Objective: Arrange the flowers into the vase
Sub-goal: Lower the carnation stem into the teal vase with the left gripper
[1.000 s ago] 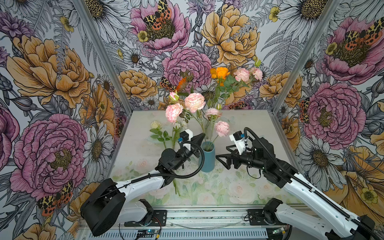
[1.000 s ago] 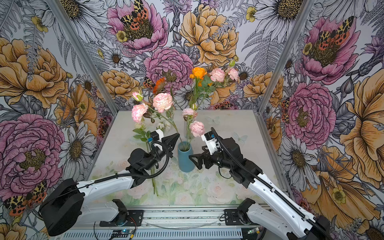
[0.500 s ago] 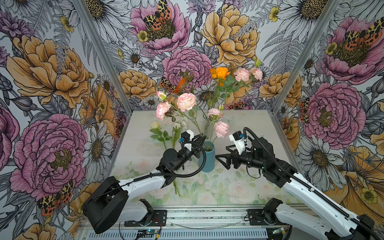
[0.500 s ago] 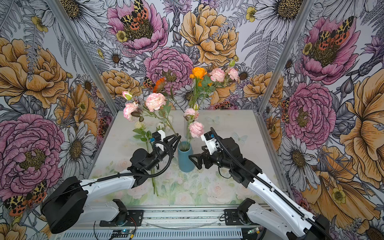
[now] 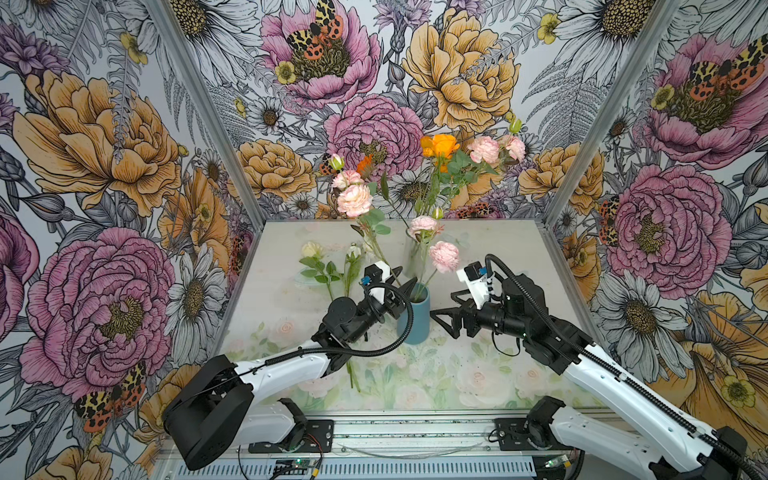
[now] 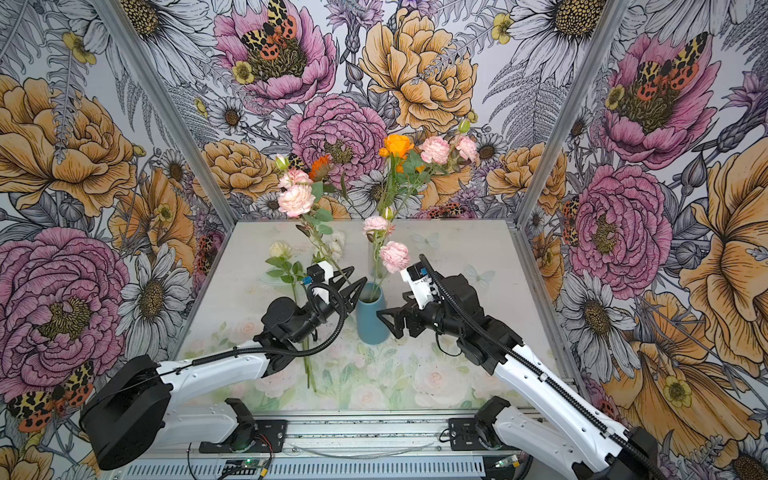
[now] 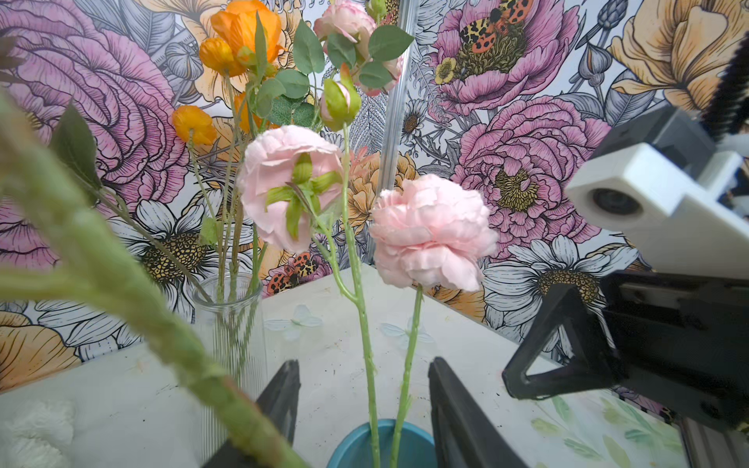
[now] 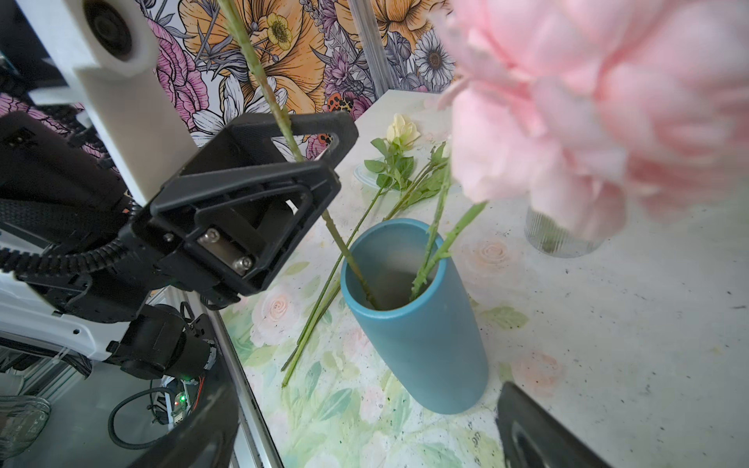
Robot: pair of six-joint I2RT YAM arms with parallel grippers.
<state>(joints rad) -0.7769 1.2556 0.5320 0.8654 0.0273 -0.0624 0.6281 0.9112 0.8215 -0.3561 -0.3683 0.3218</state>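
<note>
One of the flowers (image 5: 354,199), pink-bloomed, rises between the parted jaws of the left gripper (image 5: 406,277), its foot in the blue vase (image 5: 413,320). The right gripper (image 5: 442,305) gapes wide just beside the vase. A second ago the left jaws were shut on this stem; its blooms have since tipped leftward. Other stems lie on the desk (image 5: 498,257)

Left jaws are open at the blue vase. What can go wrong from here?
The leaning stem passes between the fingers of the open left gripper; a sideways retreat may drag it out or tip the blue vase. The right gripper hangs open close beside the vase; a nudge might topple it.
</note>
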